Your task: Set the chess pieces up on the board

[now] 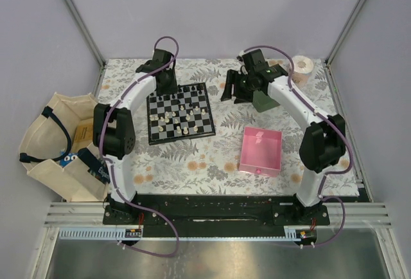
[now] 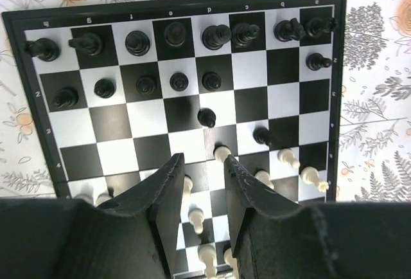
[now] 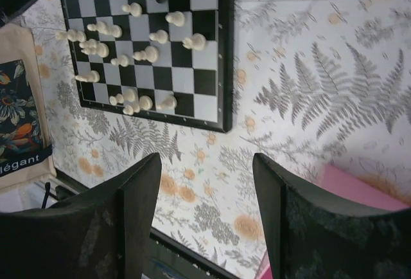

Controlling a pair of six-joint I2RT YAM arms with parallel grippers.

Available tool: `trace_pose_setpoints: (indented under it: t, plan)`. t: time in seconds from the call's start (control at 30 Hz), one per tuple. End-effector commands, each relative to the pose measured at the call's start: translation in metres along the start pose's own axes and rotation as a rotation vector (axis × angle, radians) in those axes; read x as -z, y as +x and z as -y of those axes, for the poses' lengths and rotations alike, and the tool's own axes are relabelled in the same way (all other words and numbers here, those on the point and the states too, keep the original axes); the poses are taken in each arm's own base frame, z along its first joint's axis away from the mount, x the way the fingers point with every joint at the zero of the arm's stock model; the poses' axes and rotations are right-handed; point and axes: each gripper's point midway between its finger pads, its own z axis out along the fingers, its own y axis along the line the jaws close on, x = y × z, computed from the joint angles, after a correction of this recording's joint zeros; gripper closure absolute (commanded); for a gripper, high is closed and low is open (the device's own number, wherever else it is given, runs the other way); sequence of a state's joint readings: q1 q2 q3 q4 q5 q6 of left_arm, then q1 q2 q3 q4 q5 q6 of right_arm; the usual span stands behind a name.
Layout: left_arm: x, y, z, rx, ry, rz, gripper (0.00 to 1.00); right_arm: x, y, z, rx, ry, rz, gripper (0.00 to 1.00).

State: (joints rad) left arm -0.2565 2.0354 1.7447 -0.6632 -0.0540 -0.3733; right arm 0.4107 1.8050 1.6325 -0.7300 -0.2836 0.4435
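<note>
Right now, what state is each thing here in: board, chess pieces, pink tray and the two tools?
the board: flat on the table, partly set.
black chess pieces: upright, mostly in two rows along one edge.
white chess pieces: on the board, bunched unevenly at the opposite edge.
pink tray: empty.
left tool: slightly open, empty, over the black chess pieces.
right tool: wide open, empty, above the table.

Both arms rise from their bases and bow outward at the elbows, then reach in toward the far side. The left arm (image 1: pixel 117 131) turns its wrist down, and the left gripper (image 2: pixel 202 163) points downward, jaws only a narrow slit apart (nothing pinched between them, as far as I can see). On the right arm (image 1: pixel 321 144), the right gripper (image 3: pixel 207 163) hangs spread wide and empty.
</note>
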Motion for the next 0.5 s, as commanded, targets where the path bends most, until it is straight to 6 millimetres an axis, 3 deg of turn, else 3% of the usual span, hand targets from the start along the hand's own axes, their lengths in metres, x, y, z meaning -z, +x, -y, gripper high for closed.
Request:
trace_pose_setpoints:
  t: [0.0, 0.17, 0.37, 0.47]
  plan:
    - [0.041, -0.029, -0.004, 0.031, 0.03, 0.127, 0.65, -0.011, -0.012, -0.036, 0.132, 0.02, 0.023, 0.33]
    - [0.052, -0.014, -0.029, 0.105, 0.029, 0.105, 0.59, -0.054, -0.021, -0.057, 0.187, 0.039, 0.023, 0.35]
    - [0.065, 0.008, -0.068, 0.171, -0.01, 0.09, 0.38, -0.1, -0.035, -0.077, 0.251, 0.069, 0.02, 0.37]
    - [0.075, 0.008, -0.073, 0.173, 0.008, 0.105, 0.37, -0.116, -0.048, -0.087, 0.26, 0.058, 0.065, 0.38]
